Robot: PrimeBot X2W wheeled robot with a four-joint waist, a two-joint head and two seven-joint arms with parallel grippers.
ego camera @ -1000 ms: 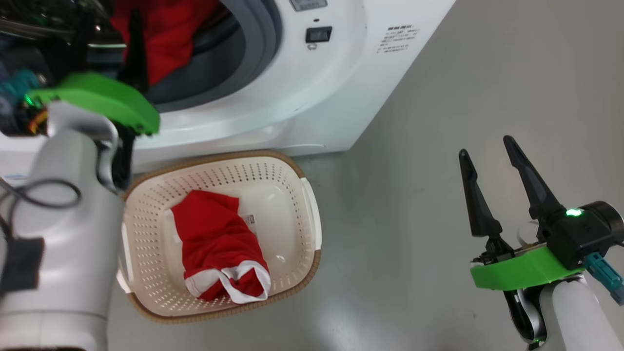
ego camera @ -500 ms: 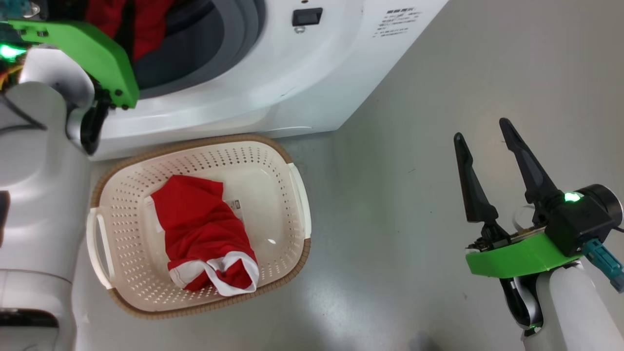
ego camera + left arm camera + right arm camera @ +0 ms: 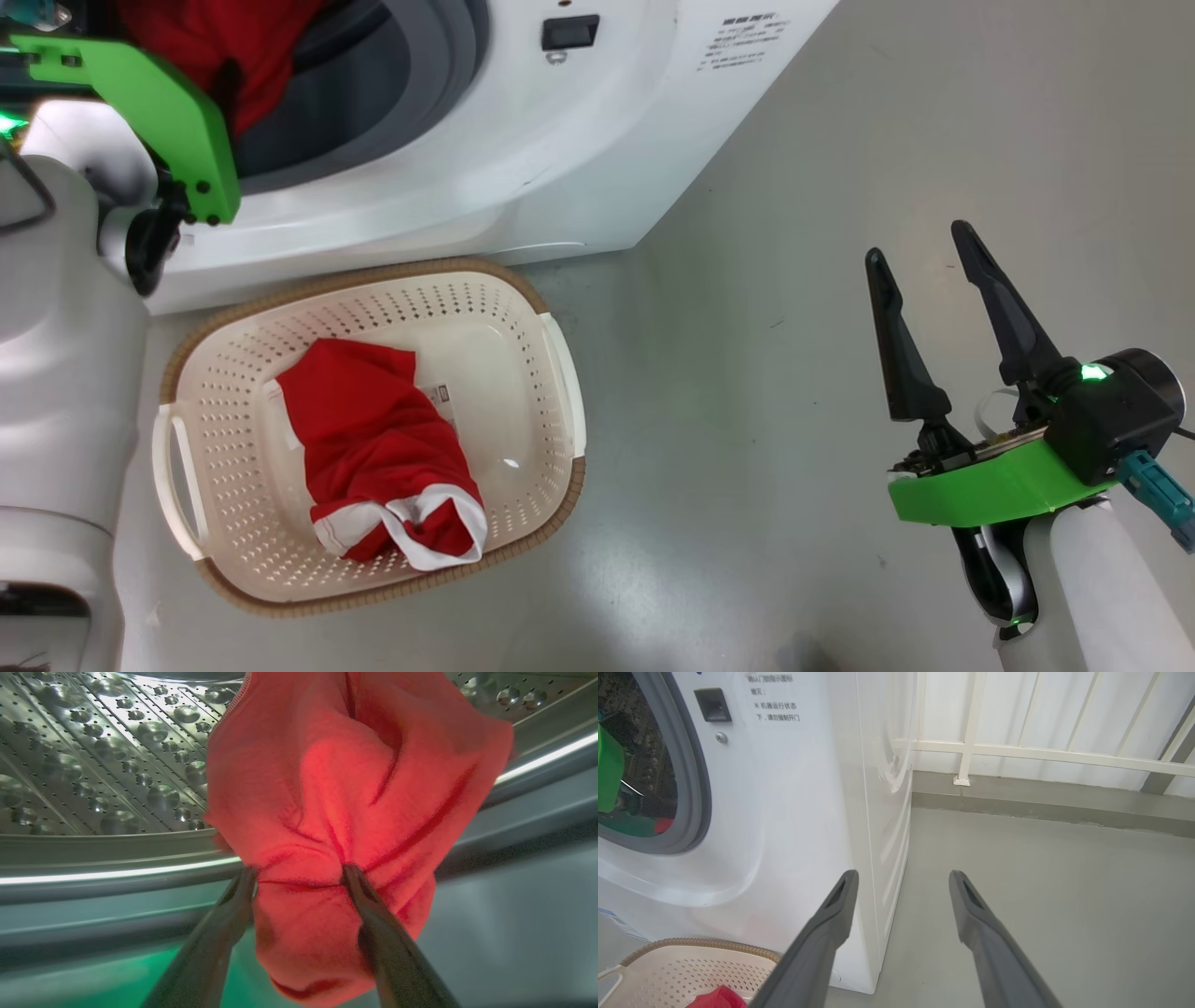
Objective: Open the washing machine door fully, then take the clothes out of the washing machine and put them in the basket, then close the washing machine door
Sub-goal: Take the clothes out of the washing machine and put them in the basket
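The white washing machine (image 3: 485,168) stands open at the upper left; its door is out of view. My left arm, with its green wrist plate (image 3: 140,103), reaches into the drum. In the left wrist view my left gripper (image 3: 298,871) is open, its fingertips pressed into a bunched red garment (image 3: 355,774) against the perforated steel drum (image 3: 93,765). The cream basket (image 3: 392,273) sits on the floor before the machine with one red, white-trimmed garment (image 3: 373,457) inside. My right gripper (image 3: 915,241) hangs open and empty over the floor to the right.
Grey floor (image 3: 747,420) spreads to the right of the machine and basket. A white railing (image 3: 1041,753) on a low kerb runs behind the machine's right side (image 3: 878,812). The basket's rim (image 3: 691,945) shows at the lower left of the right wrist view.
The head camera has shifted, sliding the picture up and left. My left arm has moved lower in the drum. The right arm and the basket have stayed put.
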